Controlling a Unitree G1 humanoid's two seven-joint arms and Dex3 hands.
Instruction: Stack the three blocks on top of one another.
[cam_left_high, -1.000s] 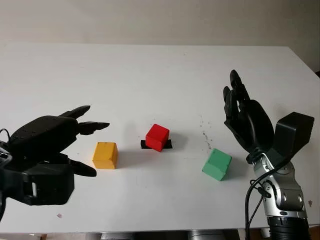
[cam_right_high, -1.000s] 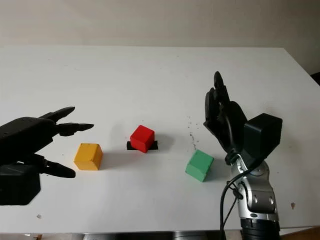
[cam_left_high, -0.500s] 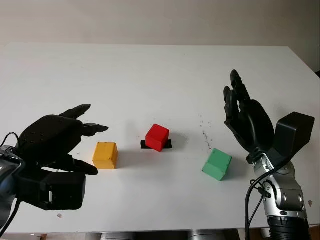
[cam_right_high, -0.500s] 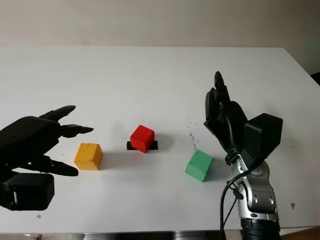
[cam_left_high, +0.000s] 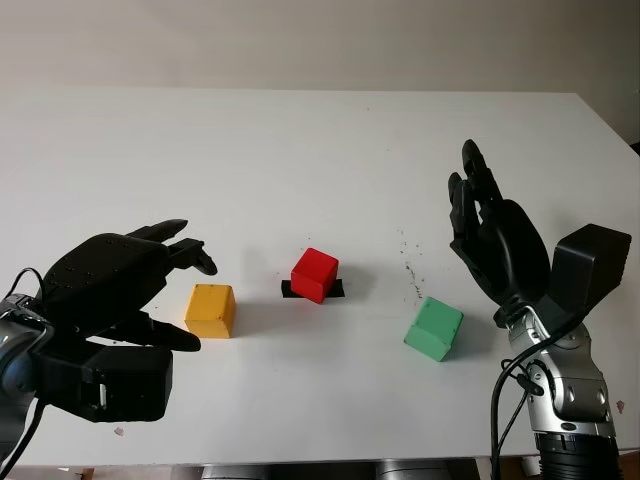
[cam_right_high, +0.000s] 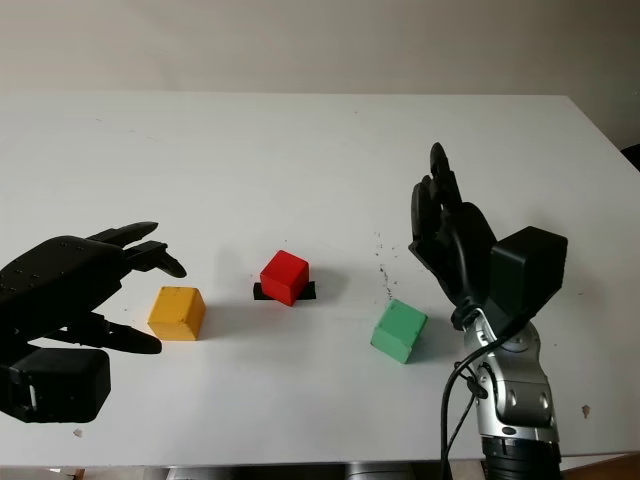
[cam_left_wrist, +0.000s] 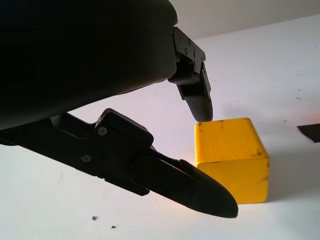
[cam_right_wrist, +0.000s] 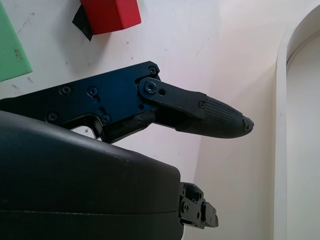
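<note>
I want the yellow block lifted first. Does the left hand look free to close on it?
Probably yes: the left hand is open beside the yellow block, with nothing between them.

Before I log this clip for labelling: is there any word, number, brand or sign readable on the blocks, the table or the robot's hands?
None can be read.
Yellow wooden cube: plain faces, only small dark specks.
Red cube on a black tape patch: no text.
Green cube: no text.
White table: scattered specks, no writing.
Black left hand and black right hand: no markings.
</note>
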